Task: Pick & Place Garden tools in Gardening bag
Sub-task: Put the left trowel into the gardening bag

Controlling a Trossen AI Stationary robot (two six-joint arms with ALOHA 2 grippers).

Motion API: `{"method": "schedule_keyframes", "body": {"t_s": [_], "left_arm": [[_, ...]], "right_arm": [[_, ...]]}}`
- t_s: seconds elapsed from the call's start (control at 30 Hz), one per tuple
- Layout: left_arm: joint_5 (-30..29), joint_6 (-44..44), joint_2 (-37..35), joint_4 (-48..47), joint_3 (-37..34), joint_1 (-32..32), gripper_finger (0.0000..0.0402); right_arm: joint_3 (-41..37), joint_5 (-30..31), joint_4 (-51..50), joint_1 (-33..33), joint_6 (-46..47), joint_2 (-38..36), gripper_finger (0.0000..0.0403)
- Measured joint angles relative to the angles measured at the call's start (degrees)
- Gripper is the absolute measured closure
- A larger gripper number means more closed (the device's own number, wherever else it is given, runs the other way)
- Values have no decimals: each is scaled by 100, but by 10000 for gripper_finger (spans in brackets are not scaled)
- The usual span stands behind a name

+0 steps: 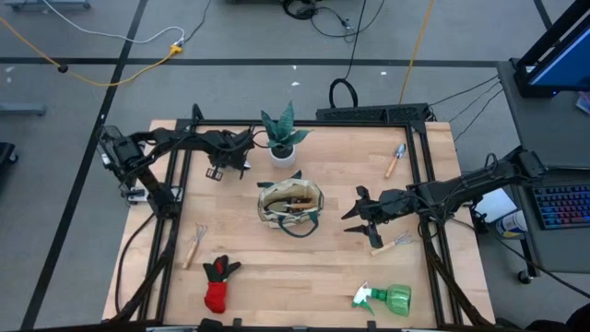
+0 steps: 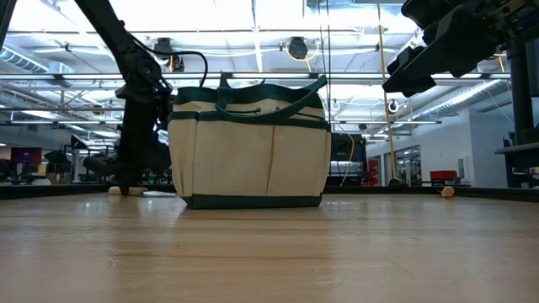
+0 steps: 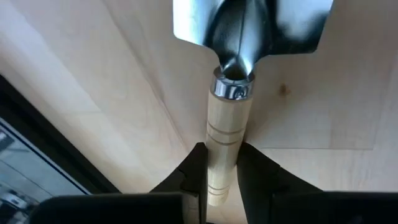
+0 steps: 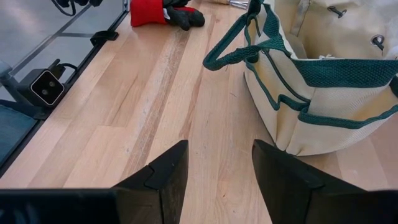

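Left gripper (image 3: 222,180) is clamping its fingers on the wooden-handled steel trowel (image 3: 229,134) lying on the table near the plant; right gripper (image 4: 219,180) is hovering open beside the beige green-trimmed canvas bag (image 1: 290,205) mid-table.

Grey floor (image 1: 92,120) crossed by dark lines and a yellow cable (image 1: 120,72); bright ceiling lights (image 2: 253,17); keyboard (image 1: 562,205) beside the table (image 1: 277,277).

Bag (image 1: 290,205): beige canvas, dark green trim and handle.
Glove (image 1: 218,283): red with black fingers.
Spray bottle (image 1: 387,298): green, white nozzle.
Trowel (image 3: 227,124): pale wood handle with ring grooves, silver collar and blade.
Plant (image 1: 282,129): green leaves, white pot.
Table (image 1: 277,277): light wood planks, black frame.
Arms: dark.
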Motion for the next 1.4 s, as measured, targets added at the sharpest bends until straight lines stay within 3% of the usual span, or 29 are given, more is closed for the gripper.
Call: {"method": "schedule_keyframes", "body": {"t_s": [0.57, 1.17, 1.4], "left_arm": [[-263, -1826, -219, -821, -10, -1094, 341], [-631, -3787, -2804, -1634, -2, -2396, 332], [-1407, -4632, -3119, -1257, -2, -3304, 333]], "right_arm": [[0, -18, -1, -2, 0, 0, 234], [0, -20, 4, 0, 2, 2, 234], [0, -20, 5, -1, 2, 2, 234]]}}
